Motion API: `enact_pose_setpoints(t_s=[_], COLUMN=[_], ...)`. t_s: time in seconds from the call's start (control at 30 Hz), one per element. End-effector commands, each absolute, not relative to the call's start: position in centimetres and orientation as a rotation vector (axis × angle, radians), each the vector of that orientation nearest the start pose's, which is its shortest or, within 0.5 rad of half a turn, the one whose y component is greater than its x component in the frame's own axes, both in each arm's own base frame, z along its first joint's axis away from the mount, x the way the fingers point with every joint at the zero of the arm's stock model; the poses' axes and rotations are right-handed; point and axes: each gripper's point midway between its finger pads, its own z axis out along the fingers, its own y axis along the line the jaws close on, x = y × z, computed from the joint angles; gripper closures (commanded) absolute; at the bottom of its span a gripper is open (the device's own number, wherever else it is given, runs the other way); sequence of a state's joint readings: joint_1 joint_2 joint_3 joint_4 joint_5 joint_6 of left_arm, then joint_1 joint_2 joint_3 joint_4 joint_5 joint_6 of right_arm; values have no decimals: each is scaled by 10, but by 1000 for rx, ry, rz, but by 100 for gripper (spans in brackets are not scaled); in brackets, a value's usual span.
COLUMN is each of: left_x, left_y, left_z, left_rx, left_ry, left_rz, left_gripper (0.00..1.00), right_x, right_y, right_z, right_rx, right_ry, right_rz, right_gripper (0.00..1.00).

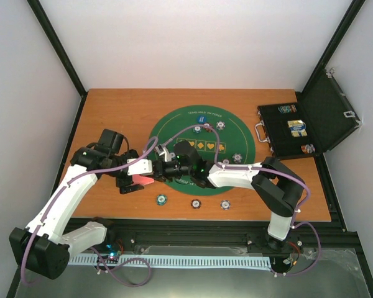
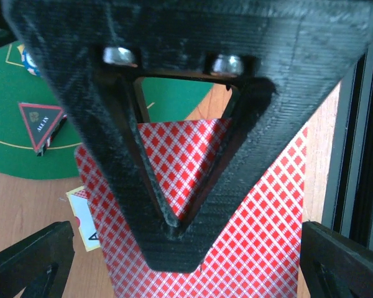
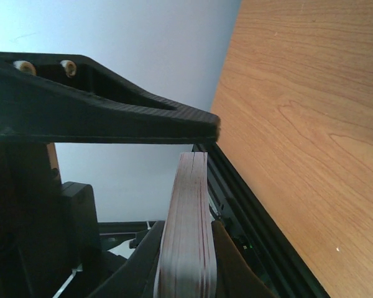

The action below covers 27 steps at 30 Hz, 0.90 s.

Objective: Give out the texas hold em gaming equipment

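Observation:
My right gripper [image 3: 188,264] is shut on a thick deck of red-backed playing cards [image 3: 189,211], held edge-on between its two fingers. From above, the deck [image 1: 143,180] hangs over the table's left front, off the green mat [image 1: 236,139]. My left gripper [image 1: 133,177] is open around the deck, its fingers [image 2: 28,264] far apart on either side of the checkered card back [image 2: 255,236]. A black triangular marker [image 2: 40,121] lies on the mat. Three striped chips [image 1: 195,203] sit in a row on the wood in front of the mat. More chips [image 1: 221,125] and a blue button [image 1: 208,131] lie on the mat.
An open black case [image 1: 286,133] stands at the back right, lid up, with chips and cards inside. A face-up card [image 2: 81,220] lies on the wood below the deck. The black frame rail [image 3: 261,242] runs along the table's near edge.

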<state>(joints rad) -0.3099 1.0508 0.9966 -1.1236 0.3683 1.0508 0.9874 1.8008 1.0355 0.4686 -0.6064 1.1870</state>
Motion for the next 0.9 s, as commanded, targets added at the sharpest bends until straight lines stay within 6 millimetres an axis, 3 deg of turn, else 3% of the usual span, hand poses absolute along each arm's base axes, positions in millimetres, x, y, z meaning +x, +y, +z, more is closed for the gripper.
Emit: enact_pose_setpoints(t_s=[0.0,0.13,0.47,0.6,0.87], left_x=[194,193,196,195,185], left_y=[-134,-130,-134,-135,-129], left_z=[175,172,182,187,188], left_rx=[1783,1790,1756,1751,1785], left_ry=[1895,1904,1876,1871,1879], left_rz=[-270,-247,-246,-257,-249], left_gripper=[0,6,32,34,40], right_x=[192,190,190,191,195], right_y=[483,480,478,478,472], right_z=[215,213,199,184,134], right_rx=[-358,-354,-329,-319,-307], right_ry=[2252,2250,2280,2327,2469], right_rz=[1944,1944,1935,1891,1734], right_gripper=[93,93,93,93,93])
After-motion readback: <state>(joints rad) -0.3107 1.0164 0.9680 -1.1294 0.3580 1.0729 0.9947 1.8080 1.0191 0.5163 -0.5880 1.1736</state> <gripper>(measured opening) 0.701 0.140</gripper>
